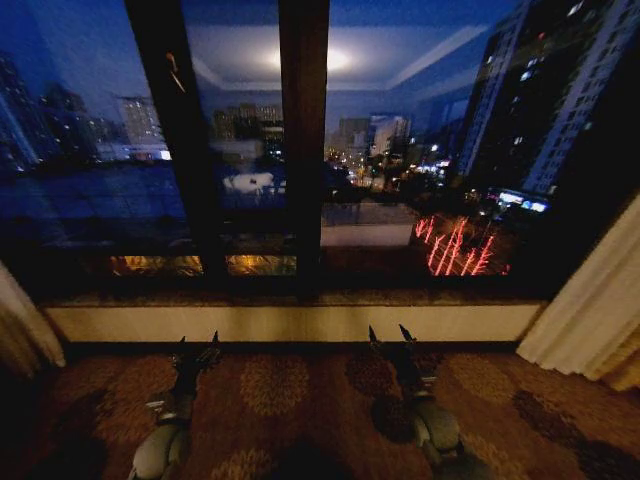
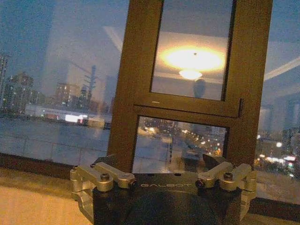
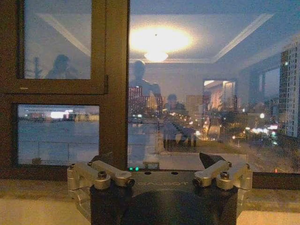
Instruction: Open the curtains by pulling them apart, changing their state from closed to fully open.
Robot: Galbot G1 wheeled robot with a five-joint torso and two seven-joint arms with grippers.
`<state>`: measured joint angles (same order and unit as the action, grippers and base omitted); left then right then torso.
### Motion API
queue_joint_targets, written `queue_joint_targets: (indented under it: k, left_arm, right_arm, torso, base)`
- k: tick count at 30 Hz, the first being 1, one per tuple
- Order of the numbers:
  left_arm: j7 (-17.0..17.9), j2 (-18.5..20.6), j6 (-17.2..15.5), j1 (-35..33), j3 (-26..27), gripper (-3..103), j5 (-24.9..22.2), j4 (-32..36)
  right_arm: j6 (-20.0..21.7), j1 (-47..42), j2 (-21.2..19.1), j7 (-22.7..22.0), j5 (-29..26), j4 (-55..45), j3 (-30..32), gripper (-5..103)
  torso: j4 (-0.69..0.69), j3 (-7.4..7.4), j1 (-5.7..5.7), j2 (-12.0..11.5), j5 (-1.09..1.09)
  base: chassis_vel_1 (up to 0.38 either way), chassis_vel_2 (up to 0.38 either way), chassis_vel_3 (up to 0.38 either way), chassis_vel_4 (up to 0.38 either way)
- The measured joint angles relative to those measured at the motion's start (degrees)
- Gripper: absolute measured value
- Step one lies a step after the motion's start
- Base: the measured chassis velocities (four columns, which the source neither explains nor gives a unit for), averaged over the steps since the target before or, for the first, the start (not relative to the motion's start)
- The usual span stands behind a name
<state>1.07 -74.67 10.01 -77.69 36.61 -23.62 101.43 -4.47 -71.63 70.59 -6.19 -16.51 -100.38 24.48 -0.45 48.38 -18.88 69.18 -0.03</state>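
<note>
Curtains (image 1: 590,310): cream panels drawn fully aside, one at each outer edge of the window (image 1: 300,150), glass bare between. Left end effector (image 1: 197,350): low over the patterned carpet (image 1: 290,400), fingers spread, holding nothing. Right end effector (image 1: 390,338): alongside, likewise spread and empty. Both aim at the pale windowsill (image 1: 290,322), well apart from either panel.

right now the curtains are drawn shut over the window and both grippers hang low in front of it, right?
Not shut: the head view shows the curtains pulled apart to the edges, window uncovered. The left gripper and right gripper do hang low in front of it.
</note>
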Motion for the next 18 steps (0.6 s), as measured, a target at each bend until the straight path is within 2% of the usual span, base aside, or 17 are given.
queue_joint_targets:
  k: [3, 5, 10, 12, 15, 18]
  left_arm:
    - [0.0, 0.0, 0.0, 0.0, 0.0, 100, 0.0, 0.0]
    - [0.0, 0.0, 0.0, 0.0, 0.0, 100, 0.0, 0.0]
    - [0.0, 0.0, 0.0, 0.0, 0.0, 100, 0.0, 0.0]
    - [0.0, 0.0, 0.0, 0.0, 0.0, 100, 0.0, 0.0]
    - [0.0, 0.0, 0.0, 0.0, 0.0, 100, 0.0, 0.0]
    - [0.0, 0.0, 0.0, 0.0, 0.0, 100, 0.0, 0.0]
  right_arm:
    - [0.0, 0.0, 0.0, 0.0, 0.0, 0.0, 0.0, 100]
    - [0.0, 0.0, 0.0, 0.0, 0.0, 0.0, 0.0, 100]
    - [0.0, 0.0, 0.0, 0.0, 0.0, 0.0, 0.0, 100]
    - [0.0, 0.0, 0.0, 0.0, 0.0, 0.0, 0.0, 100]
    - [0.0, 0.0, 0.0, 0.0, 0.0, 0.0, 0.0, 100]
    - [0.0, 0.0, 0.0, 0.0, 0.0, 0.0, 0.0, 100]
  torso:
    - [0.0, -0.01, 0.02, 0.0, 0.05]
    - [0.01, -0.04, 0.05, 0.1, 0.01]
    - [-0.03, 0.0, 0.03, 0.0, 0.02]
    - [-0.03, 0.02, -0.04, 0.0, 0.08]
    - [-0.01, 0.03, -0.08, 0.0, 0.01]
    - [0.01, 0.03, -0.08, 0.0, 0.05]
  base:
    - [0.292, -0.224, -0.293, 0.214]
    - [0.164, -0.121, -0.187, 0.135]
    - [0.003, -0.027, -0.113, 0.091]
    - [-0.077, -0.045, 0.034, -0.038]
    - [-0.092, -0.004, 0.076, -0.053]
    - [-0.008, 0.008, 0.033, -0.012]
